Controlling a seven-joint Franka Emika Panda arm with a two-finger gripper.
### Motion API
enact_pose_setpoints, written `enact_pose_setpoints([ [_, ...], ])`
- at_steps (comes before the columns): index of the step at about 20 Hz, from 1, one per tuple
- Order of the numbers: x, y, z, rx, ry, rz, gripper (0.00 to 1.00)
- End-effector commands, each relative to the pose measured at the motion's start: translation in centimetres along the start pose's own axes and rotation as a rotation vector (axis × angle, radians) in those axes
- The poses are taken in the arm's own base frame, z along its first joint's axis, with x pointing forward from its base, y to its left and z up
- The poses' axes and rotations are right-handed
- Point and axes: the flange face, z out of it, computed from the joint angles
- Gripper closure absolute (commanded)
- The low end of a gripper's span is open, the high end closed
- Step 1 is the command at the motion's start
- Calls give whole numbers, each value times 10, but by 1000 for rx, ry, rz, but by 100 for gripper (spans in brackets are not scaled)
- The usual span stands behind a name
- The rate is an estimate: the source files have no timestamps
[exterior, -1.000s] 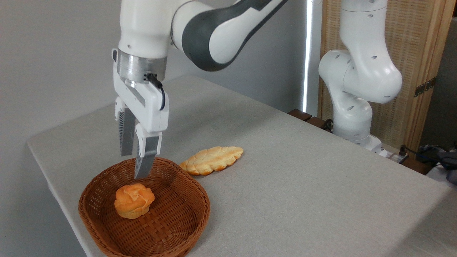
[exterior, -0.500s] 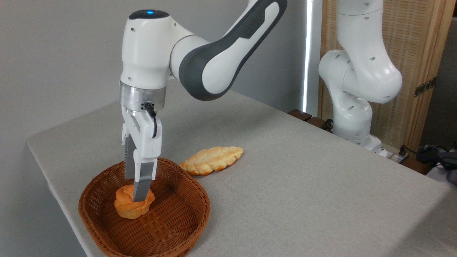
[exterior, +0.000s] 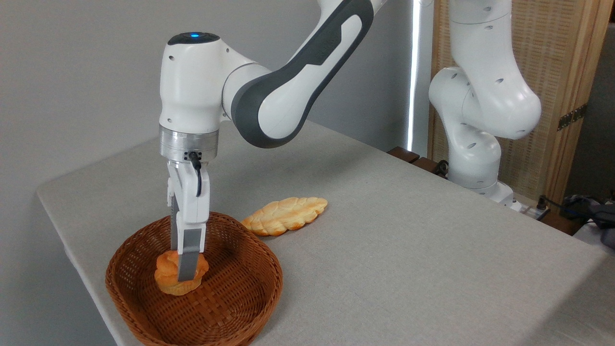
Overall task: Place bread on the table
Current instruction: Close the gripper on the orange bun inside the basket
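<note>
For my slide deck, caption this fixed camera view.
Gripper lowered around the small orange swirled bun in the brown wicker basket; a pale braided loaf lies on the grey cloth table.

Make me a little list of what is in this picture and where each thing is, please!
bread: small round orange-golden bun, sitting inside the basket
basket: brown woven wicker basket, at the table's near left corner
other bread: pale flat braided loaf, lying on the cloth just behind the basket
table: big table with light grey woven cloth
gripper: white robot gripper, pointing straight down, fingers around the bun; grip not clear
</note>
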Motion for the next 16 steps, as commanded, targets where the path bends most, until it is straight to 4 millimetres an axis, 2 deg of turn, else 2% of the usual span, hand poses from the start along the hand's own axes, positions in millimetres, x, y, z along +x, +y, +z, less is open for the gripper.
enact_pose_setpoints([
  [1, 0, -2, -1, 24, 1, 25, 0],
  [4, 0, -2, 2, 24, 1, 26, 0],
  [6, 1, -3, 10, 34, 9, 29, 0],
  [8, 2, -3, 10, 37, 12, 30, 5],
  [9, 2, -3, 10, 37, 12, 30, 12],
  [10, 2, -3, 10, 37, 12, 30, 15],
  [11, 2, -3, 10, 37, 12, 33, 32],
  [12, 2, -3, 10, 37, 12, 47, 44],
  [16, 2, -3, 10, 37, 12, 62, 56],
])
